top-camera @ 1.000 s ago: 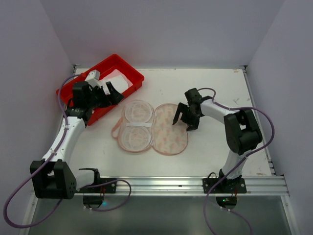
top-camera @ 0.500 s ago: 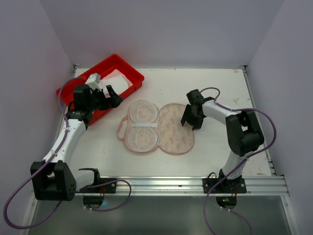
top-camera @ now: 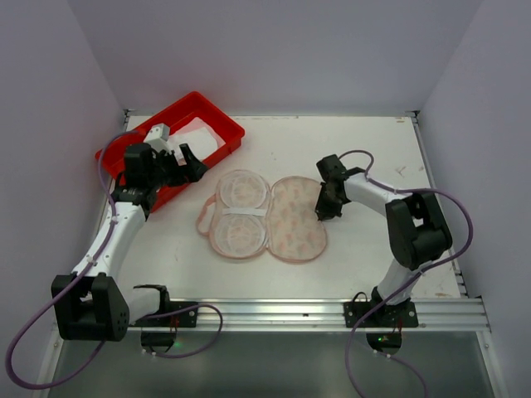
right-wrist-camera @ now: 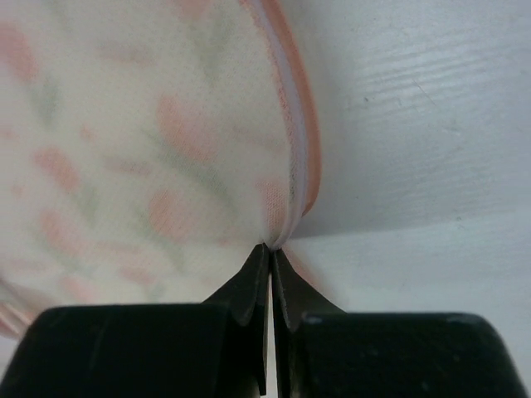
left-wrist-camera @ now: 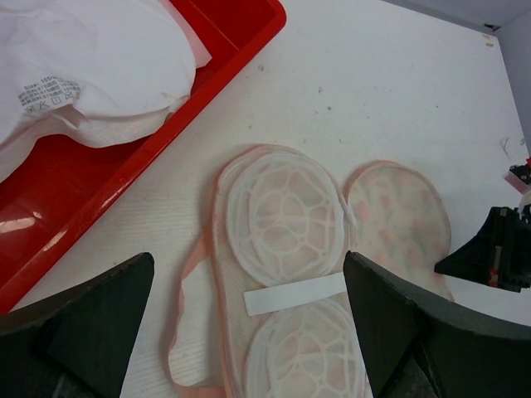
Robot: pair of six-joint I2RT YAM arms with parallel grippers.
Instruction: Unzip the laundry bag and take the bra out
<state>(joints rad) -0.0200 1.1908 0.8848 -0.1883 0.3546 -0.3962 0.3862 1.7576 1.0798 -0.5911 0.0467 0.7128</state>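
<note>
**Bag open, bra in tray**

The laundry bag (top-camera: 265, 217) lay unzipped and spread flat at centre, its mesh-lined half to the left and its orange-printed half to the right. The white bra (left-wrist-camera: 91, 58) lay crumpled in the red tray (left-wrist-camera: 166, 149), far left.

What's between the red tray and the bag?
Nothing but bare table. The left wrist view shows the tray and the bag apart, with only that white table between them.
</note>
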